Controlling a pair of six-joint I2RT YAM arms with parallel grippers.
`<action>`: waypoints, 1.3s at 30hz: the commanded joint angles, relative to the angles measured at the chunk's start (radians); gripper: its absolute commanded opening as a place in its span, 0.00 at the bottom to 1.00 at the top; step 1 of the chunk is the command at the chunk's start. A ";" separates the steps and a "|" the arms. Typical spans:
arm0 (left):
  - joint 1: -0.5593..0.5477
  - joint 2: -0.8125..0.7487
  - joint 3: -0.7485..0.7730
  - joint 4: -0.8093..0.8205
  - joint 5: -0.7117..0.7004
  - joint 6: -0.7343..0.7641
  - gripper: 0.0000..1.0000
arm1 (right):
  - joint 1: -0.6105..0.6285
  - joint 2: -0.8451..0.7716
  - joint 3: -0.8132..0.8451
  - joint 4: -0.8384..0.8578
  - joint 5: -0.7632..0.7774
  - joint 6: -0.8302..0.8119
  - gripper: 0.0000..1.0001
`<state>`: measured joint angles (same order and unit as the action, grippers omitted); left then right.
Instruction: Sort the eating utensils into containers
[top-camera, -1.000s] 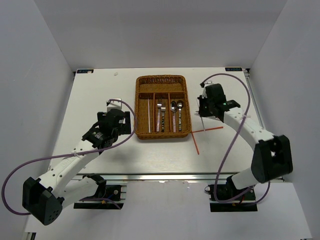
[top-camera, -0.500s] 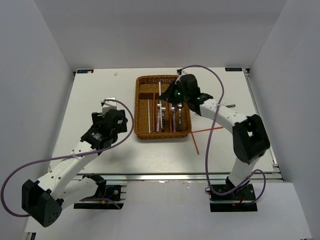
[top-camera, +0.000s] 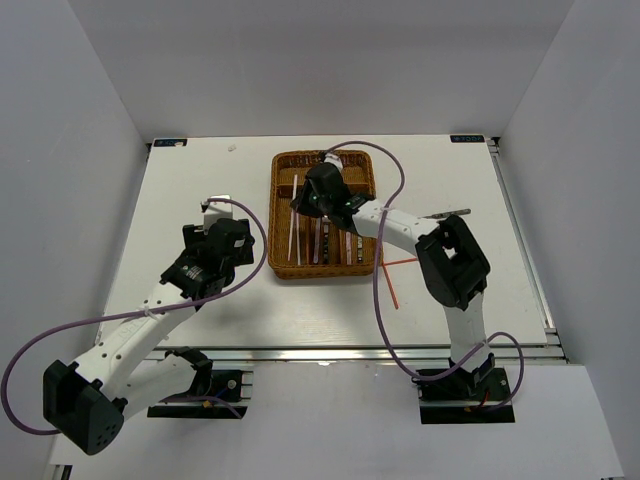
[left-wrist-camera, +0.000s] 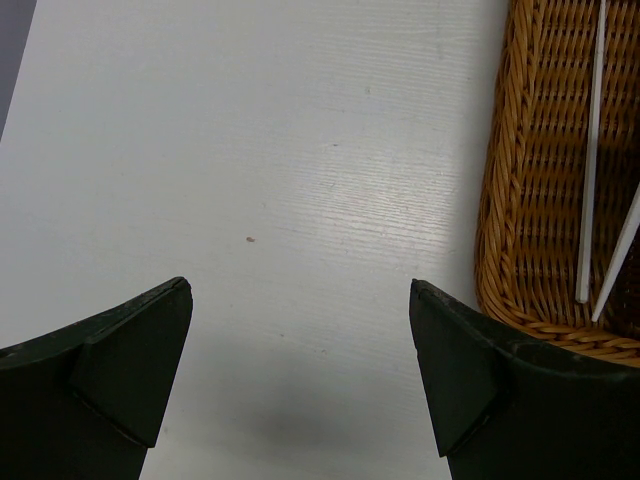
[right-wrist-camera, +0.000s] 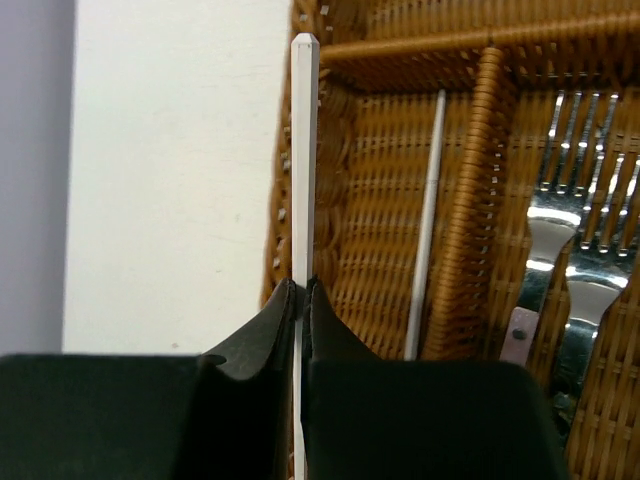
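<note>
White tabletop (top-camera: 200, 180), wicker tray (top-camera: 320, 272) mid-field. Right end effector (right-wrist-camera: 303, 292) pinches white chopstick (right-wrist-camera: 304, 150) above tray's left rim; release here risks it tipping outside. Left end effector (left-wrist-camera: 300, 300) wide, idle beside tray.

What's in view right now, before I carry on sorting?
wicker tray: one, brown, table centre
white chopsticks: two; this one held, another lying in the tray's leftmost narrow section
forks: at least two, silver, next section over
red chopsticks: two, table, by the tray's near right corner
metal utensil: one, grey, table right of tray; type unclear
left gripper: open, above table left of tray
right gripper: shut on a white chopstick, over the tray's leftmost narrow section
</note>
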<state>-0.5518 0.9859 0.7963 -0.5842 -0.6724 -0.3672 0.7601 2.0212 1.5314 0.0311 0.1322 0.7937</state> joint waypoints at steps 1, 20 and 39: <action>0.006 -0.027 0.015 -0.003 0.005 -0.003 0.98 | -0.001 0.030 0.067 -0.026 0.079 0.003 0.00; 0.007 -0.021 0.012 -0.003 0.017 0.002 0.98 | 0.001 -0.113 0.105 -0.123 0.079 -0.170 0.66; 0.009 -0.035 0.014 -0.003 0.013 -0.001 0.98 | -0.134 -0.783 -0.677 -0.404 0.133 -0.442 0.44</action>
<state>-0.5476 0.9726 0.7963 -0.5838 -0.6609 -0.3668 0.6178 1.2705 0.8993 -0.3309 0.2596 0.3737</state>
